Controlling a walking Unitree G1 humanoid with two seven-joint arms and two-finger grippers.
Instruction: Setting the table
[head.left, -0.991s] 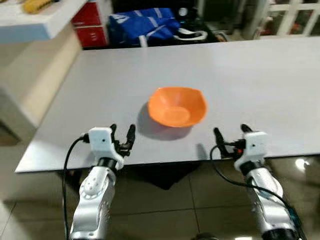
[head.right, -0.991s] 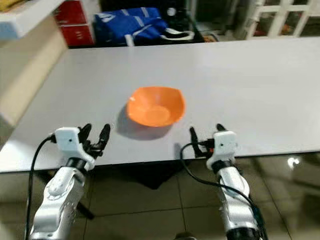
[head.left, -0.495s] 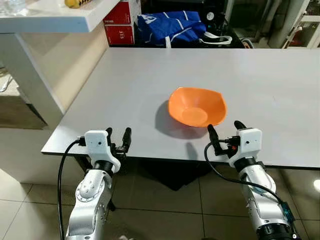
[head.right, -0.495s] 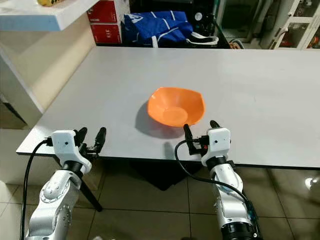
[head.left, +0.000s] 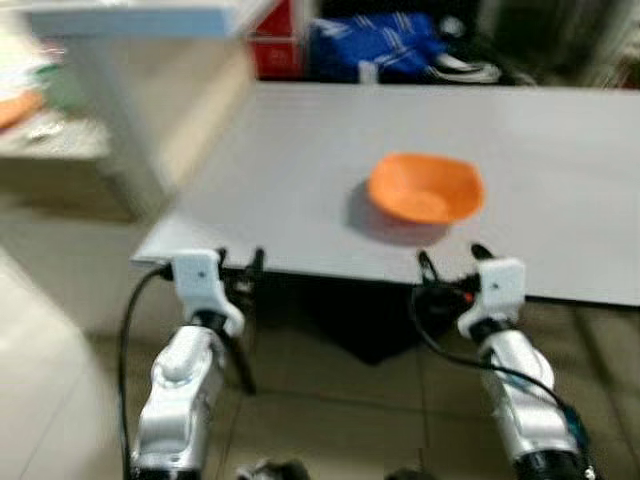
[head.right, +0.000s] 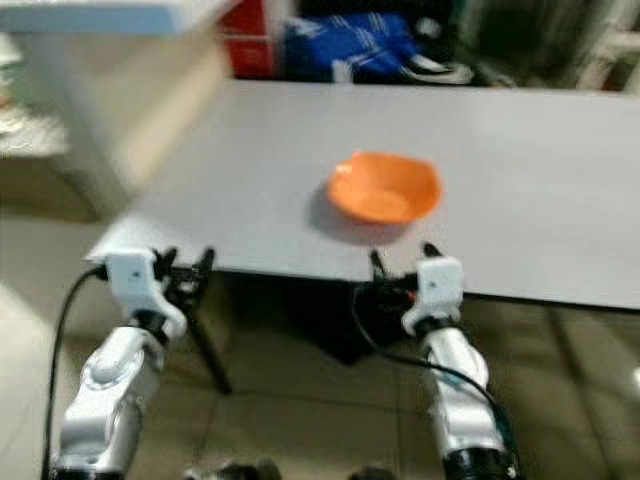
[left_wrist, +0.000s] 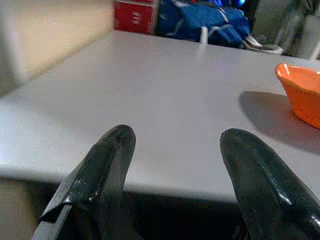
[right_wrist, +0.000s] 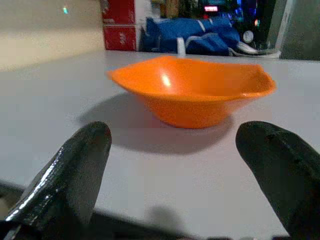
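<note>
An orange bowl (head.left: 425, 189) sits upright on the grey table (head.left: 300, 170), a little back from its near edge. My right gripper (head.left: 451, 260) hangs open, its fingertips just over that edge, with the bowl (right_wrist: 192, 93) straight ahead beyond them. My left gripper (head.left: 239, 264) is open too, at the table's near left corner, and the bowl (left_wrist: 301, 93) lies off to its right. Neither gripper holds anything. The eye views are blurred.
A blue bag (head.left: 378, 45) and a red box (head.left: 277, 55) lie beyond the table's far edge. A white counter (head.left: 130, 18) overhangs the left side, with a lower shelf (head.left: 40, 135) under it. Tiled floor (head.left: 340, 410) lies under my arms.
The whole view has shifted: I have backed away from the table and the picture has blurred. Both grippers' fingertips still reach over the table edge. The bowl has not moved.
</note>
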